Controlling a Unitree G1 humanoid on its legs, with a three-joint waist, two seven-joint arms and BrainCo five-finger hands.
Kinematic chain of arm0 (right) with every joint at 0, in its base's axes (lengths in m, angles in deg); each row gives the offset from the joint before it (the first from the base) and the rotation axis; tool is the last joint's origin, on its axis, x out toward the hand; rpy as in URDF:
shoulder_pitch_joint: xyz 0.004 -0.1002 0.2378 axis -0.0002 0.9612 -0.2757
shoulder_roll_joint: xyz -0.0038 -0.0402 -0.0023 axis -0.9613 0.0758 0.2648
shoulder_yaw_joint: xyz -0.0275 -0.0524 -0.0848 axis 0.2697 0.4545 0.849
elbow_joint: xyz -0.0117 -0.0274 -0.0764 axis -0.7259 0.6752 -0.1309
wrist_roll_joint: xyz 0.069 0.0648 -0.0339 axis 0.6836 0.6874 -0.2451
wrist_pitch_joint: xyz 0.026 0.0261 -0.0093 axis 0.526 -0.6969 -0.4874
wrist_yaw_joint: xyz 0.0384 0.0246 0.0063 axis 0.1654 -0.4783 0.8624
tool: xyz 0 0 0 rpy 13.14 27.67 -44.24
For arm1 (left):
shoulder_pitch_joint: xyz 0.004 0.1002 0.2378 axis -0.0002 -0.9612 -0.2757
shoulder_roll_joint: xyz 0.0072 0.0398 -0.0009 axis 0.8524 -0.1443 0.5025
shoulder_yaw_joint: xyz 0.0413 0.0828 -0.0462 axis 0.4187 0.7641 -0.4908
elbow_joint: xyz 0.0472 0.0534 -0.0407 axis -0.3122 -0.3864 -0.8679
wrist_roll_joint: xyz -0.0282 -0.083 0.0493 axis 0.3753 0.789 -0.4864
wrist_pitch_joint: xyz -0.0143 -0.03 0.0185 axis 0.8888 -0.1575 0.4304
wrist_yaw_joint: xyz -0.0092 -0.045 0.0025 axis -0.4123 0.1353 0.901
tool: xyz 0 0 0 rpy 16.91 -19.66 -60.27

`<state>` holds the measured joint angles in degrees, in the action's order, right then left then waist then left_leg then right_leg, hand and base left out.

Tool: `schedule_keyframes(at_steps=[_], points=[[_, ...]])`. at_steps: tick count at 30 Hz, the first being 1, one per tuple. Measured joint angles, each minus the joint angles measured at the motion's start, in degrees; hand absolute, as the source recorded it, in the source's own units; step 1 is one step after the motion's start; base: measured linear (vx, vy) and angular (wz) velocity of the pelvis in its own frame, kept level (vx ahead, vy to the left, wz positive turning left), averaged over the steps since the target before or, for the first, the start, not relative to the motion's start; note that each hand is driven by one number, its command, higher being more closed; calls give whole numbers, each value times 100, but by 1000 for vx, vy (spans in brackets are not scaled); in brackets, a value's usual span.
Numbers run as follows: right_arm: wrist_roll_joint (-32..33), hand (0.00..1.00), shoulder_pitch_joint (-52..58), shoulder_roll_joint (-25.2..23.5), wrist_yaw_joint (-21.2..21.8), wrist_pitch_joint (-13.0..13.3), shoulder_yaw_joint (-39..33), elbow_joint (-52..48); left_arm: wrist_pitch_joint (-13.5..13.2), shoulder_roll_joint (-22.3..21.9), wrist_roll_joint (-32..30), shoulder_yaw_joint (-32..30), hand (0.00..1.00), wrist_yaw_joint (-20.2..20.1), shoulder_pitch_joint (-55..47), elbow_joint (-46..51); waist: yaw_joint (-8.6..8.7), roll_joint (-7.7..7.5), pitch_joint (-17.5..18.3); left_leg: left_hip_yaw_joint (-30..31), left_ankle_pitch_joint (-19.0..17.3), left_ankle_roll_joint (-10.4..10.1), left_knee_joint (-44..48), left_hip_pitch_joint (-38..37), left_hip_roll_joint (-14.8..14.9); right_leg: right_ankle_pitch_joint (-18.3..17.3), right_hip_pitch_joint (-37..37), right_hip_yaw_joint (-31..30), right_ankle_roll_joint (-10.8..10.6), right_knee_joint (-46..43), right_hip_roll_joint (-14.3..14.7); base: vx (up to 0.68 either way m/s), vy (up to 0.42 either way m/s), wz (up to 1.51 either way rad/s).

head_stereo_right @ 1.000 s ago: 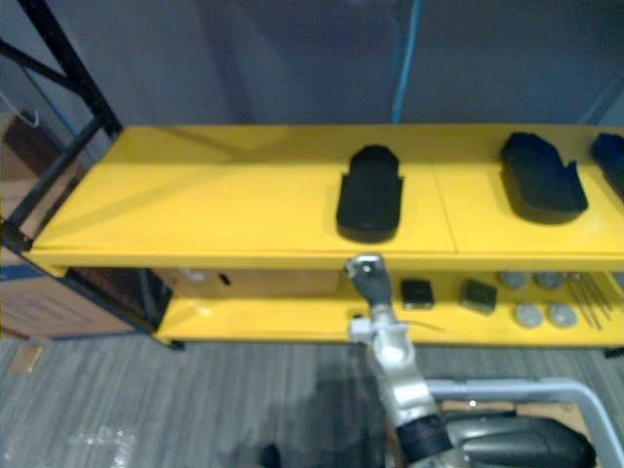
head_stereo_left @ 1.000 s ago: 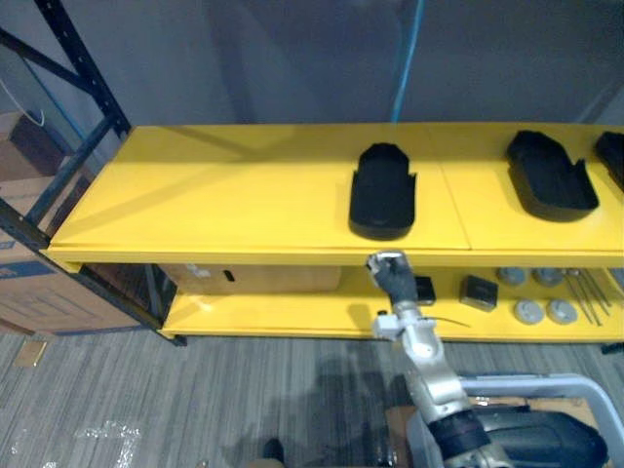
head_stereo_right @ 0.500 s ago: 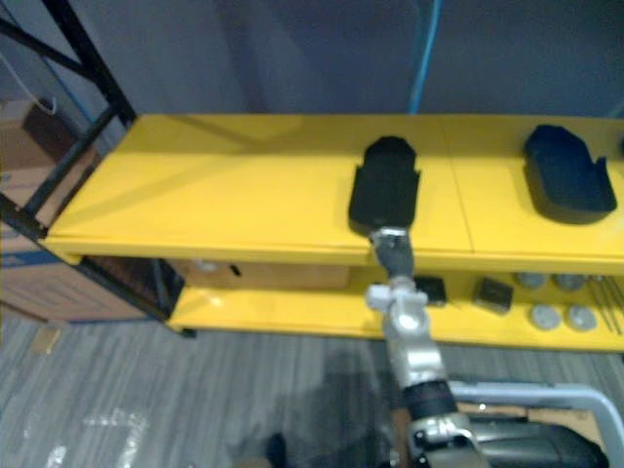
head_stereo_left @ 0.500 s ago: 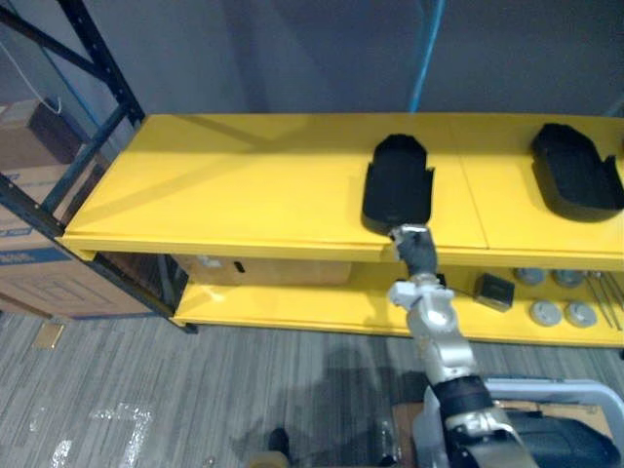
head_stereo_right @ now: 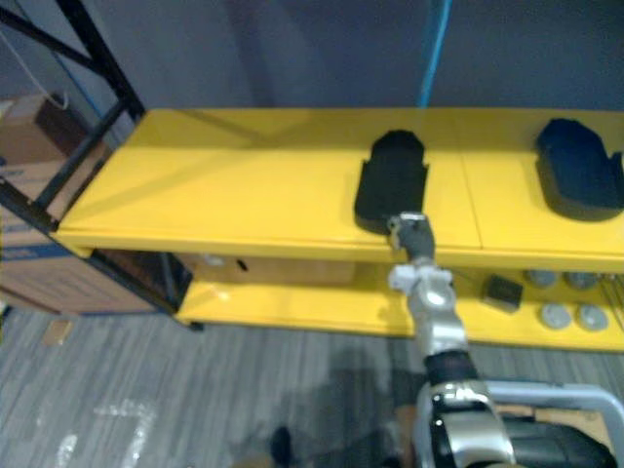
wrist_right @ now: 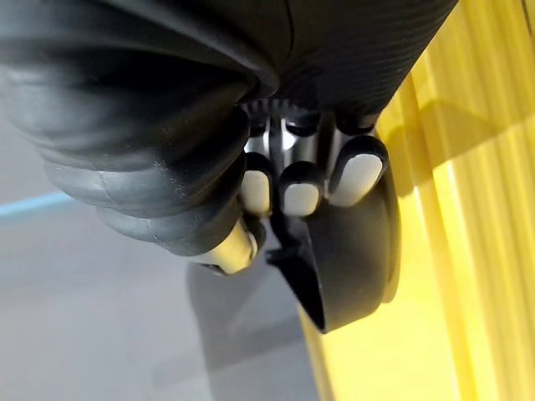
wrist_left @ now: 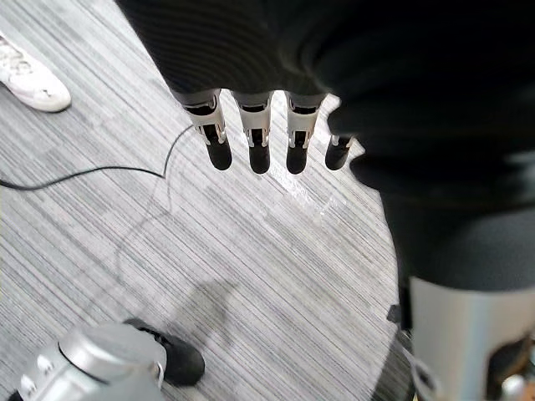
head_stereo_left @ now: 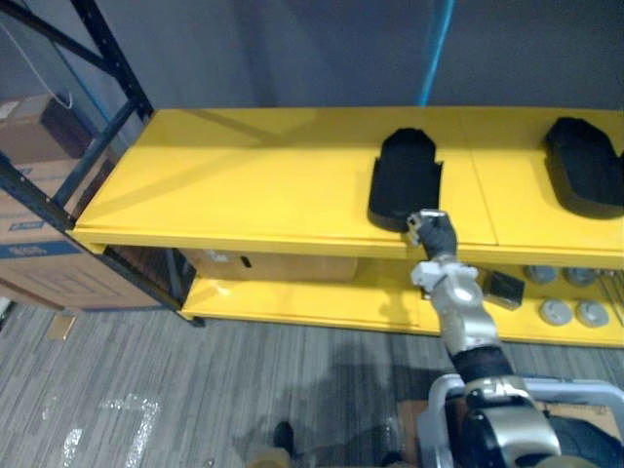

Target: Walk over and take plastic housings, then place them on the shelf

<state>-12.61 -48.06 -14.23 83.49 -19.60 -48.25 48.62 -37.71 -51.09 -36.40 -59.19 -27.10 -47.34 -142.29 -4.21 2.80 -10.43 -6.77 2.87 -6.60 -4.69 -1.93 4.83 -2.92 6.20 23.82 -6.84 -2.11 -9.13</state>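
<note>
A black plastic housing (head_stereo_left: pixel 404 178) lies on the top yellow shelf (head_stereo_left: pixel 244 185), near its front edge. My right hand (head_stereo_left: pixel 435 234) is at the housing's near end, at the shelf's lip. In the right wrist view its fingers (wrist_right: pixel 301 196) are curled against the near rim of the housing (wrist_right: pixel 355 267), with the thumb (wrist_right: pixel 226 248) on the other side of that rim. My left hand (wrist_left: pixel 259 142) hangs over the grey floor with its fingers straight and holds nothing.
A second black housing (head_stereo_left: pixel 583 175) lies further right on the shelf. The lower shelf carries a small black box (head_stereo_left: pixel 503 290) and grey discs (head_stereo_left: pixel 556 312). Cardboard boxes (head_stereo_left: pixel 39 263) and a black rack post (head_stereo_left: pixel 112 58) stand left. A person's white shoe (wrist_left: pixel 29 79) is on the floor.
My right hand moved level from the shelf's front edge to the near end of the housing. The camera shifted, so the shelf sits differently in the picture.
</note>
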Motion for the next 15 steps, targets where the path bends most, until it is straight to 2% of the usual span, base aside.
schedule_keyframes(at_steps=[5,15], points=[[151,100,-309,82,20,-1,-76,358,-3,14,-1,11,0,-70,0,1,-9,2,-2,10,25,15,0,-4,-22,11,16,17,-12,-6,-31,-8,1,1],[206,100,-697,298,2,0,-343,795,-6,18,-24,222,0,-80,-28,3,-14,96,-125,82,72,48,-31,-2,-49,51,89,114,-36,-1,-89,-37,4,6]])
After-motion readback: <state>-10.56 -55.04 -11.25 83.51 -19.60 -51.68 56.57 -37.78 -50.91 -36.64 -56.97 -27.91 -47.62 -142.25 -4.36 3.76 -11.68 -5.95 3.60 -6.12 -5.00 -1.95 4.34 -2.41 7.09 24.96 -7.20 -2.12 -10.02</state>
